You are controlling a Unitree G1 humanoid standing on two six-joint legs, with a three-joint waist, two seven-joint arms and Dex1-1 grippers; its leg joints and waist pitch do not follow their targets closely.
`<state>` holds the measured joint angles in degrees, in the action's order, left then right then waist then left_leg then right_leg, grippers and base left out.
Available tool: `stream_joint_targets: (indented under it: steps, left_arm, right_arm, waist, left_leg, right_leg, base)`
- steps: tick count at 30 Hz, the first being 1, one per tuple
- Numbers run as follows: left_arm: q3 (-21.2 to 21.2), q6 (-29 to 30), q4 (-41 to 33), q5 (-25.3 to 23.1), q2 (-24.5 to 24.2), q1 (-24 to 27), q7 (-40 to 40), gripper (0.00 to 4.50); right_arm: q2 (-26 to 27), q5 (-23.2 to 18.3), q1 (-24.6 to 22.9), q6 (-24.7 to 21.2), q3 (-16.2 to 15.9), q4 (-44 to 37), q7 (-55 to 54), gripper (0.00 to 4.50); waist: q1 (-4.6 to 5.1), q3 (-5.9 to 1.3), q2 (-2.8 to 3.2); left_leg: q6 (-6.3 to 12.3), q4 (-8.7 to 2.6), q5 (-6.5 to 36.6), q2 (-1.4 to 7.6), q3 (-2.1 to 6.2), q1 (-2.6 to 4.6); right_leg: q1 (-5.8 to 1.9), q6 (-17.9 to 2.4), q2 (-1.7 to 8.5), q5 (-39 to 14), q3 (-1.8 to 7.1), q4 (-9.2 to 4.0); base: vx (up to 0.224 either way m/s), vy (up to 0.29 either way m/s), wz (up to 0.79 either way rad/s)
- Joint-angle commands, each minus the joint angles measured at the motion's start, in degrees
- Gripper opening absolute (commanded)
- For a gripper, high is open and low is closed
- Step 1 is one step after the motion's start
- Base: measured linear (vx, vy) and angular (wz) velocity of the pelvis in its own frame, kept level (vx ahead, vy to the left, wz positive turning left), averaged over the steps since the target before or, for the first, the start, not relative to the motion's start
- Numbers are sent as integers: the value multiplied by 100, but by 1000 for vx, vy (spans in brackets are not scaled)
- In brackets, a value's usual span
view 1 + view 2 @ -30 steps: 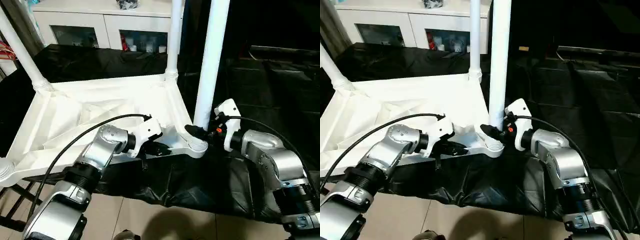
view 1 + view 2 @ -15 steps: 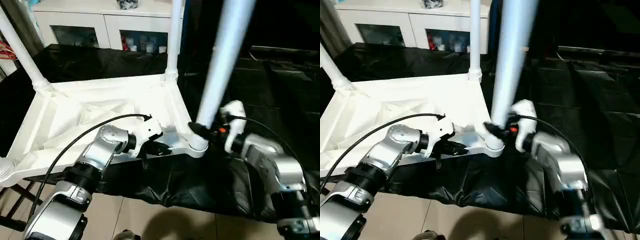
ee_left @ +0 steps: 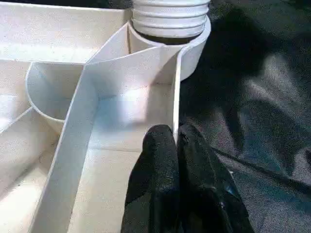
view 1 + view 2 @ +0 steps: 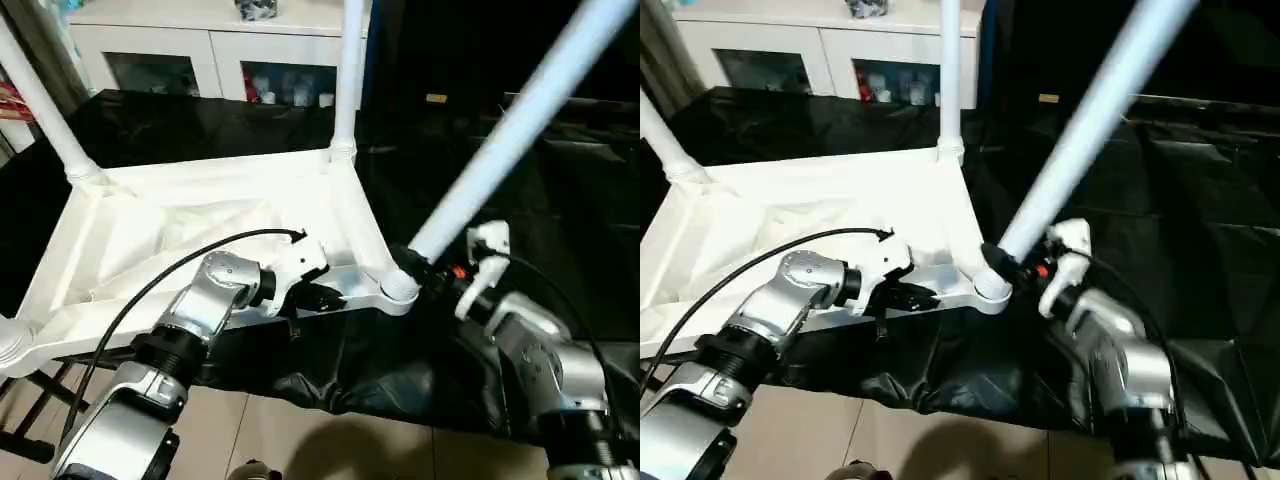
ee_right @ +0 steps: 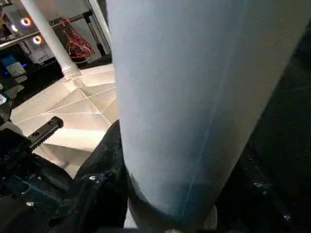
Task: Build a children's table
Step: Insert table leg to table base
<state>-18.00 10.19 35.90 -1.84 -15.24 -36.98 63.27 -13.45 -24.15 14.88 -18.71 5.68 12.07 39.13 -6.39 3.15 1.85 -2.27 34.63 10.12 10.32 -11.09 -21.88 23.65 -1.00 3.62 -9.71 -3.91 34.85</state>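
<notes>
The children's table lies upside down, its white ribbed tabletop (image 4: 200, 220) on the black sheet. Two legs stand in the far sockets, one at the left (image 4: 40, 100) and one at the right (image 4: 347, 70). A third leg (image 4: 500, 135) leans steeply to the right, its lower end at the near right corner socket (image 4: 398, 288). My right gripper (image 4: 420, 268) is shut on that leg's base, a black finger (image 5: 104, 165) against the tube (image 5: 194, 97). My left gripper (image 4: 325, 297) pinches the tabletop's thin near wall (image 3: 176, 111) just beside that socket (image 3: 170, 19).
The big black-sheeted table (image 4: 560, 180) stretches to the right and behind. A white cabinet with glass doors (image 4: 200, 50) stands at the back. The black sheet hangs over the near edge above the tiled floor (image 4: 300, 440). A black cable (image 4: 180, 265) arcs over my left forearm.
The leg in my right gripper has swung from upright to a steep lean to the right, and my right arm has shifted with it. My left gripper has stayed on the wall.
</notes>
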Motion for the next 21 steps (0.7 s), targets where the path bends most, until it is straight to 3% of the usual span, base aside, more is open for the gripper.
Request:
stream_joint_targets:
  steps: [1,5,7,9,10,11,14,21]
  left_arm:
    - [183,-28,35,66,-59,-146,-188,0]
    - [173,-43,58,54,-74,-159,-174,0]
    - [144,-94,91,17,-92,-177,-153,0]
    - [138,-103,95,7,-96,-179,-154,0]
    - [130,-108,81,-2,-105,-168,-151,0]
    - [129,-107,73,-2,-108,-162,-151,0]
    - [131,-103,39,1,-127,-130,-146,0]
    - [118,-116,0,-4,-177,-91,-102,0]
  right_arm:
    - [-22,221,-295,-138,-70,179,-132,189]
    - [-84,366,-332,-84,-225,46,-105,189]
    - [-279,697,-258,-21,-595,-37,-38,189]
    - [-321,770,-239,5,-675,-38,-22,189]
    - [-383,883,-178,7,-799,-30,16,189]
    - [-404,920,-154,7,-843,-30,28,189]
    - [-475,1001,-24,-25,-982,-5,118,189]
    - [-641,1108,254,-121,-1244,150,380,189]
  waist:
    - [-1,-391,-39]
    - [12,-379,-32]
    - [13,-377,-33]
    - [22,-367,-33]
    - [34,-355,-101]
    - [25,-350,-63]
    - [56,-342,-96]
    - [108,-352,-94]
  left_leg:
    - [145,-422,1318,283,172,106]
    - [130,-433,1426,282,175,117]
    - [99,-440,1456,282,182,121]
    - [88,-443,1489,279,178,131]
    - [99,-450,1532,274,171,137]
    - [87,-454,1564,273,182,149]
    - [95,-463,1638,277,190,164]
    - [124,-469,1592,287,190,161]
  right_leg:
    - [-298,-928,520,-1888,278,-521]
    - [-287,-888,520,-2078,274,-550]
    - [-285,-828,518,-2196,271,-557]
    - [-282,-802,515,-2241,279,-562]
    - [-285,-769,516,-2371,275,-585]
    - [-285,-742,534,-2531,275,-592]
    - [-276,-658,539,-2788,273,-627]
    - [-284,-758,534,-2503,279,-603]
  base:
    - [0,0,0]
    - [0,0,0]
    - [0,0,0]
    - [0,0,0]
    - [0,0,0]
    - [0,0,0]
    - [0,0,0]
    - [0,0,0]
